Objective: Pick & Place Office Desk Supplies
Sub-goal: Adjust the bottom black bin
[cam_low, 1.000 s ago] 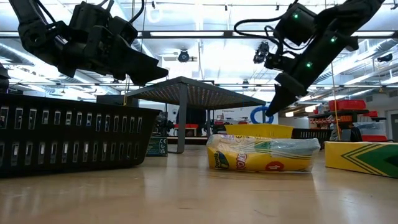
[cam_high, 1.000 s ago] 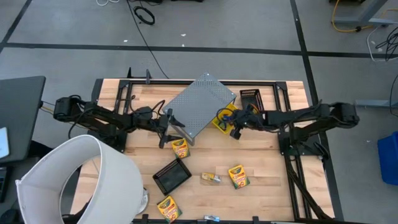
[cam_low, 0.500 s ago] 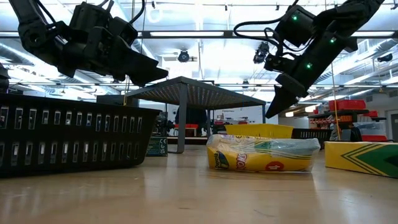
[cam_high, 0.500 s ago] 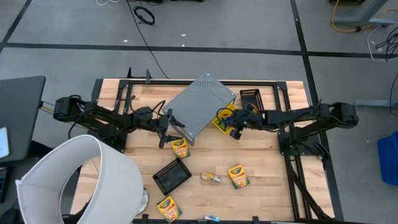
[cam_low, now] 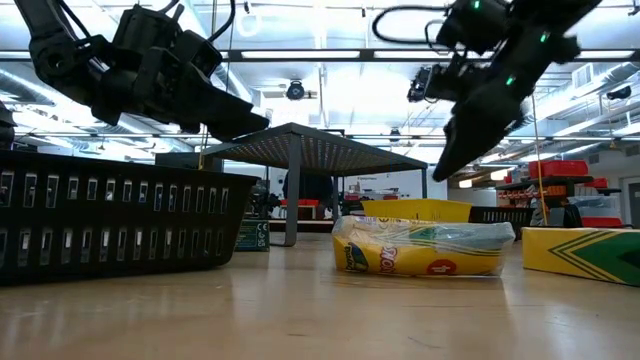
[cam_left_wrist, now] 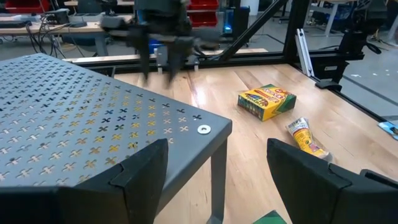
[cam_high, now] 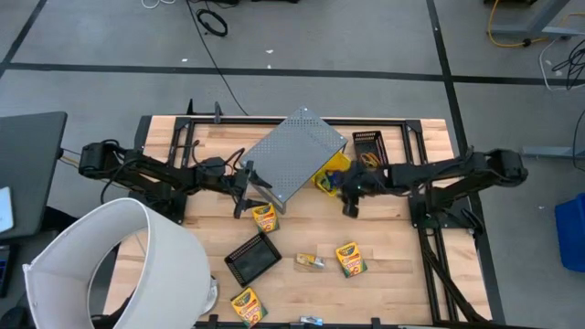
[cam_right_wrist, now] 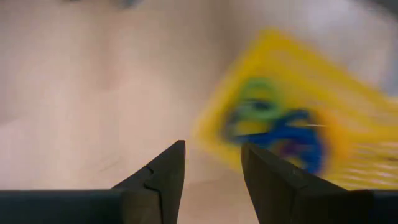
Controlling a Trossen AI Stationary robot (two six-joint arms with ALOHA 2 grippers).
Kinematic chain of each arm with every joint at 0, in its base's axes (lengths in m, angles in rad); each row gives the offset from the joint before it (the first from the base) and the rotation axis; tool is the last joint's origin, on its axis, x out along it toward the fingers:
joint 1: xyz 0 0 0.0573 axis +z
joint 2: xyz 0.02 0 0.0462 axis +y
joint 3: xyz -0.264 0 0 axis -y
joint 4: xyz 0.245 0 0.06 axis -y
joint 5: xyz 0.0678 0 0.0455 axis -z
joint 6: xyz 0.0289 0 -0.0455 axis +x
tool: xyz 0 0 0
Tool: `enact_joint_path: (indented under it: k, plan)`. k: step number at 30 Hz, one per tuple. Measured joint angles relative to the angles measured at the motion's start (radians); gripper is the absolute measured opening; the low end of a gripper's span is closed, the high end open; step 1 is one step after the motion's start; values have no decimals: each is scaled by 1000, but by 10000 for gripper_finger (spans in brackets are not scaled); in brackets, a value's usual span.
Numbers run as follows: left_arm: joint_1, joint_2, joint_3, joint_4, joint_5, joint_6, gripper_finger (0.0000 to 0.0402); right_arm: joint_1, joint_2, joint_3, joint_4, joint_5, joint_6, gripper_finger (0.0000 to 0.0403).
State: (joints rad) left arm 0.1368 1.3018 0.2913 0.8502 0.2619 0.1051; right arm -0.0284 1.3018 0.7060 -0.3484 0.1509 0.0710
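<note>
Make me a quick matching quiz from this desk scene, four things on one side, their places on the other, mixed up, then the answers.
Things:
1. grey perforated metal stand
2. small black mesh tray
3. yellow mesh tray
4. big white cylinder

Places:
A. near left corner of the table
B. partly under the stand's right edge
C. middle of the far half
D. near side, between two crayon boxes

Pairs: 1-C, 2-D, 3-B, 4-A
</note>
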Motion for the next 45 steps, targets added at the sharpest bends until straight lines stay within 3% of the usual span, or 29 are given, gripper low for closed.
enact_joint_path:
  k: [5, 12, 18, 22, 32, 39, 45]
  plan:
    - [0, 0, 0, -11, 0, 3, 274, 124, 0, 66, -164, -171, -18, 164]
    - [-1, -2, 3, -20, 50, -22, 274, 222, 0, 82, -272, -284, 98, 165]
    - [-43, -4, 5, -93, 82, 1, 274, 273, 0, 82, -278, -308, 150, 165]
    - [-96, 9, -8, -225, 93, -14, 274, 286, 0, 82, -278, -305, 153, 165]
    - [-185, 1, 1, -394, 18, -43, 263, 284, 0, 82, -276, -283, 155, 165]
    - [-223, 0, 0, -461, 18, -41, 204, 284, 0, 82, -276, -282, 177, 165]
    - [-274, 0, 0, -507, 0, -1, 93, 284, 0, 82, -276, -278, 179, 165]
